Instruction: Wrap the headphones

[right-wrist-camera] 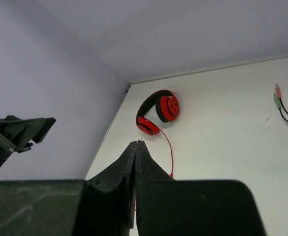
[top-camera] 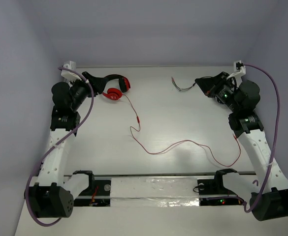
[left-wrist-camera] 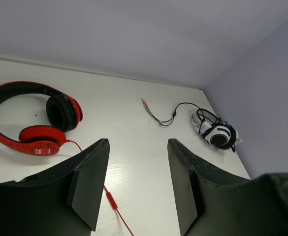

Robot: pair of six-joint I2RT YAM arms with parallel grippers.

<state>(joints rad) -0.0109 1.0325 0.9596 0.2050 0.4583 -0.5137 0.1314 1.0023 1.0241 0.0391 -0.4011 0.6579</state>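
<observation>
white table (top-camera: 183, 113) with red headphones (top-camera: 115, 93)

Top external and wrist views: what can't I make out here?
Top external: the white-and-black headphones are hidden, apparently behind the right gripper; only their dark cable shows.
Top external: the plug end of the red cable off the red headphones is too thin to read.
Left wrist: the red cable leaves the bottom edge.
Right wrist: its shut fingers hide the lower cable.
</observation>
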